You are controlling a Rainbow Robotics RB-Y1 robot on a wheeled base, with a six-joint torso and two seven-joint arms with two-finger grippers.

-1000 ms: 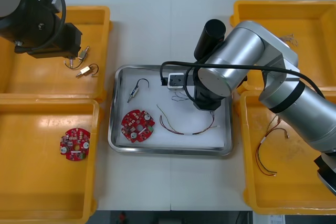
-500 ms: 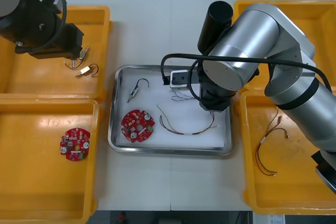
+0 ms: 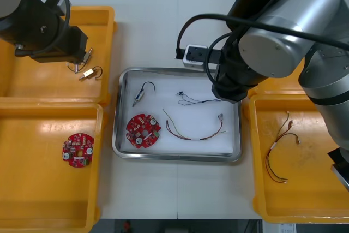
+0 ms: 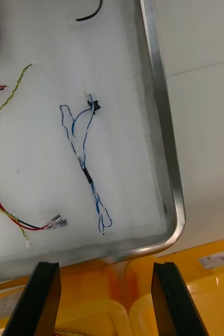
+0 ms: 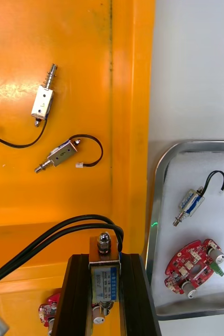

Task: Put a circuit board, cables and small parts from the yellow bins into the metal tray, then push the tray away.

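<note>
Left of the metal tray [image 3: 177,157], over a yellow bin [image 3: 32,83], the left gripper [image 5: 104,258] is clenched on a small metal part [image 5: 103,275] with a black lead. The part is judged rigid, compact and fairly heavy for its bulk. It is best gripped across its flat body, with the limp lead left trailing. Inside the tray a circuit board [image 3: 143,131], a second metal part [image 3: 138,97], a red and yellow cable [image 3: 193,133] and a blue and white cable [image 4: 85,157] are laid. At the tray's right edge the right gripper [image 4: 106,265] is held released, with nothing gripped.
</note>
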